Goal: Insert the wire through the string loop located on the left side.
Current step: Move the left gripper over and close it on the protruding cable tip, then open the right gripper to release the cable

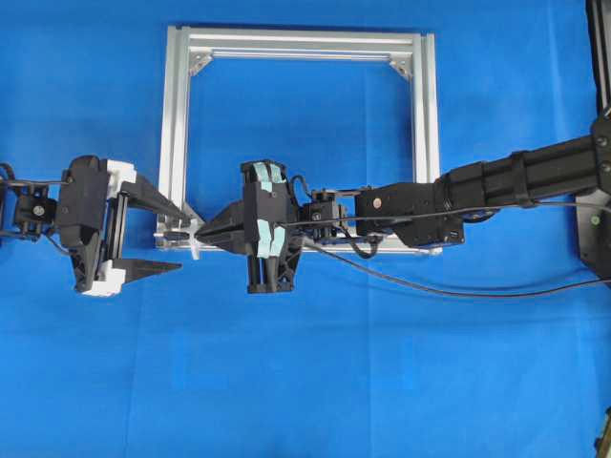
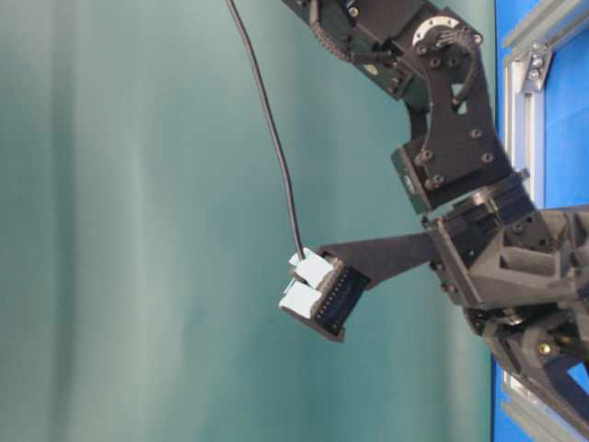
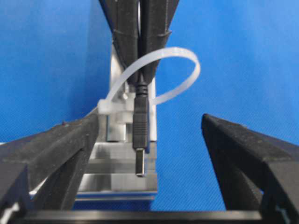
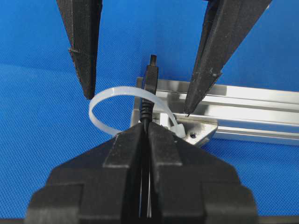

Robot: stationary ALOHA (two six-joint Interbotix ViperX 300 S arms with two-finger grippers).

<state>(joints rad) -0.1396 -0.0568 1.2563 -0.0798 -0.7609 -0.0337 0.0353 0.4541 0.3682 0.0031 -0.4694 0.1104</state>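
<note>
At the frame's lower-left corner: a white string loop (image 3: pixel 184 70) stands up from the silver aluminium frame (image 1: pixel 301 43), arching from a small white fastening head.
Counter: a blue counter (image 1: pixel 305 382) carries the square frame, which lies flat at about 12 o'clock in the overhead view.
Right gripper: the right gripper (image 4: pixel 145 128) reaches across from 3 o'clock, its jaws clenched on the wire (image 1: pixel 458 286) just behind the plug.
Wire: thin and black, it trails from the right gripper toward 4 o'clock across the counter; its slim plug tip (image 3: pixel 139 161) sticks out beyond the closed jaws.
Plug and loop: in the left wrist view the plug hangs in front of the loop's arch with its metal end below it; in the right wrist view the white band crosses over the plug body. Whether the tip has passed fully through, I cannot tell.
Left gripper: the left gripper (image 1: pixel 177 239) sits at 9 o'clock, jaws released and spread wide, one finger on each side of the plug, touching nothing.
</note>
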